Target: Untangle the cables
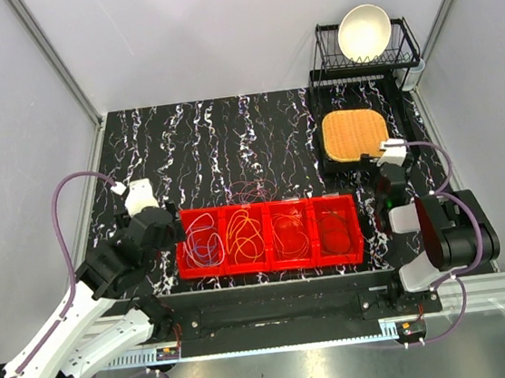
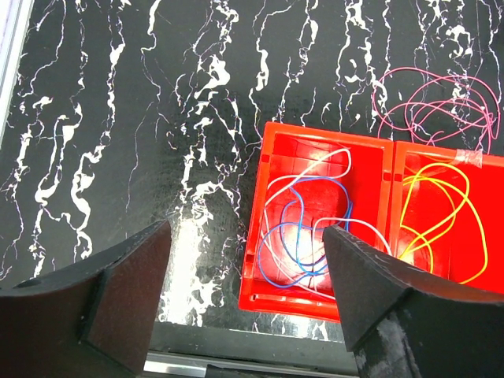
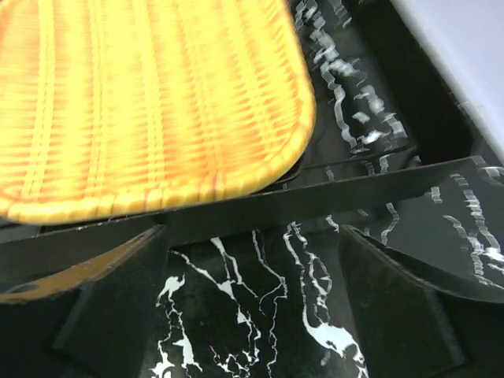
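The cables lie in loose loops in a red four-compartment tray. Blue and white cables fill the leftmost compartment and yellow and orange ones the second. A red one and a maroon one fill the other two. A pink-red cable lies loose on the table behind the tray. My left gripper hangs open above the tray's far left corner, holding nothing. My right gripper is open and empty, right of the tray.
A woven yellow mat sits in a black tray just beyond the right gripper. A black dish rack with a white bowl stands at the back right. The black marbled table has walls on three sides.
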You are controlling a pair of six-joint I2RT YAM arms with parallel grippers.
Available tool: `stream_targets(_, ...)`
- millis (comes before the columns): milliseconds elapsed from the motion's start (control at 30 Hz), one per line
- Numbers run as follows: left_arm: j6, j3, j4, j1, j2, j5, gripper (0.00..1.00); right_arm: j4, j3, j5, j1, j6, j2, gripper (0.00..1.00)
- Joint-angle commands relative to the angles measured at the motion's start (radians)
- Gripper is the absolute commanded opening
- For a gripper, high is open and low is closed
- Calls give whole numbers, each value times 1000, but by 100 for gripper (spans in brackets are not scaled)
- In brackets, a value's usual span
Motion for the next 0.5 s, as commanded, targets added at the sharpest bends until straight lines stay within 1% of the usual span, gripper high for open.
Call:
stream_targets(0,15,6,37,-3,-18,-4,85,-40,103,-173,-73,71,7,99)
stream_targets(33,9,6,36,-1,-21,-12,89,-41,103,-173,-73,73,5,100)
stream_targets(100,6,4,29,-3,-23,-22,93,-38,103,-171,-73,73,4,100)
stream_targets(200,0,15,22,-3,-18,-18,94,0,60,-153,-73,74,10,100)
stream_targets(233,-1,15,19,-1,-17,-18,95,145,36,-153,-73,76,45,100)
stream_targets(267,-1,16,20,-3,-16,-19,95,161,19,-169,-73,70,36,100)
stream_targets(333,-1,15,20,-3,-17,-19,96,68,36,-191,-73,61,16,100)
stream_targets(367,-3,18,19,-3,-15,-22,96,65,51,-212,-73,56,28,100)
stream_targets(400,-4,19,13,-3,-12,-26,96,98,42,-206,-73,54,31,100)
stream_targets(467,-17,29,2,-3,-9,-38,98,114,33,-196,-73,61,31,100)
